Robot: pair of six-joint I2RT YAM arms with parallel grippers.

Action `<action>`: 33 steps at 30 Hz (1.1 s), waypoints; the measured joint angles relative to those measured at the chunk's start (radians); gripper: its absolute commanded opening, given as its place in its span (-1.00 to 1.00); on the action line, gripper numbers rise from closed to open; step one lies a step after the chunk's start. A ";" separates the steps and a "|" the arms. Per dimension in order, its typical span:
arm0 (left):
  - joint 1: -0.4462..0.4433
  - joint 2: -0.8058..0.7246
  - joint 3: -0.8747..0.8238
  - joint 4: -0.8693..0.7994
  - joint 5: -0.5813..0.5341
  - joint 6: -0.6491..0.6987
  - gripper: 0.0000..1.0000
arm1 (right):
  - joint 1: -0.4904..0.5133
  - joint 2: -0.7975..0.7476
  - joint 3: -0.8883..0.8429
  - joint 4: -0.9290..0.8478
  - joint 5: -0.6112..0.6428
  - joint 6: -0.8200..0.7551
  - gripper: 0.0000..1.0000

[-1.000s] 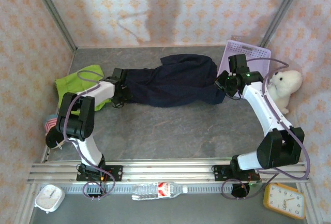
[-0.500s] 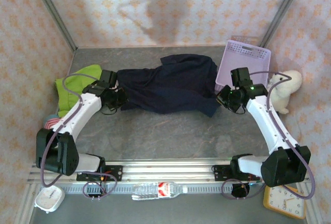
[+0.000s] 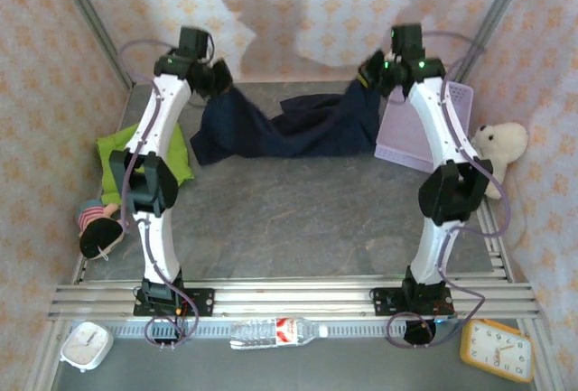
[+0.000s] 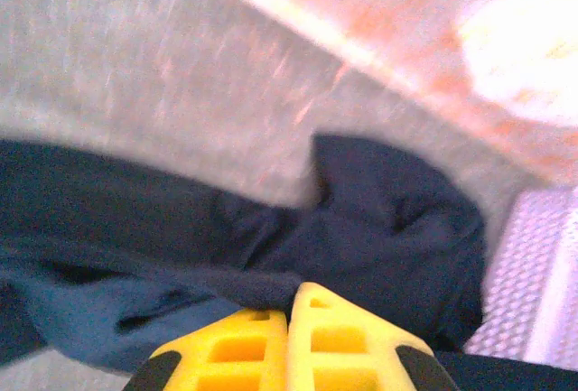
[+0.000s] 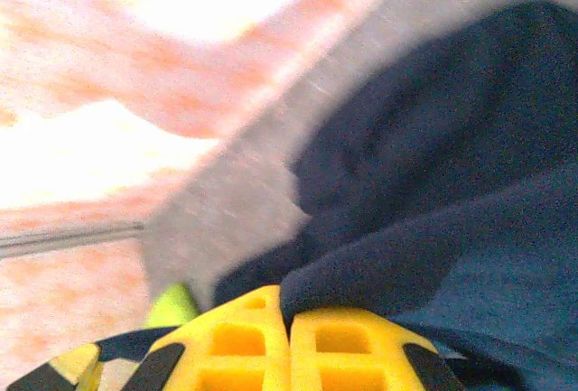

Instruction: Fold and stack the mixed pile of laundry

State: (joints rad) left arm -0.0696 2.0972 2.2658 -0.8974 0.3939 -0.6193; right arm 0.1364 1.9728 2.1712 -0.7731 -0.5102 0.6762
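The dark navy garment (image 3: 289, 125) hangs stretched between my two grippers near the back wall, its lower part draping onto the grey table. My left gripper (image 3: 219, 75) is raised and shut on the garment's left end; in the left wrist view its yellow fingertips (image 4: 291, 290) pinch a navy fold (image 4: 361, 219). At the same height my right gripper (image 3: 368, 73) is shut on the right end, with navy cloth (image 5: 433, 192) gripped at its tips (image 5: 289, 305). The lime-green garment (image 3: 144, 152) lies flat at the table's left edge, behind the left arm.
A lavender basket (image 3: 424, 129) stands at the right under the right arm, with a white plush bear (image 3: 501, 143) beside it. A striped soft item (image 3: 90, 215) lies at the left edge. Along the front rail lie a bottle (image 3: 275, 330), a white clock (image 3: 86, 344) and a yellow clock (image 3: 497, 350).
Both arms have swung up and back toward the rear wall, lifting the navy garment's two ends off the table. Both grips have stayed shut.
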 measured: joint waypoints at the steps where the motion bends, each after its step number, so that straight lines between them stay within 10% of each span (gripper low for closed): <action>1: 0.010 0.036 0.114 -0.023 0.011 -0.006 -1.00 | 0.000 0.045 0.122 -0.015 -0.013 0.001 -1.00; 8: 0.109 -0.033 0.449 0.052 0.079 -0.115 -1.00 | -0.012 0.093 0.647 0.113 -0.116 0.011 -1.00; 18: 0.117 -0.578 0.080 0.163 0.076 -0.113 -1.00 | -0.015 -0.409 0.243 0.143 -0.122 -0.107 -1.00; 33: 0.117 -0.784 0.032 0.171 0.079 -0.141 -1.00 | -0.015 -0.750 0.262 0.112 0.101 -0.270 -1.00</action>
State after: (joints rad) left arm 0.0475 1.3136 2.2978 -0.7265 0.4725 -0.7601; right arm 0.1215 1.2224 2.4336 -0.6609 -0.4095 0.4065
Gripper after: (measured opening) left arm 0.038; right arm 0.041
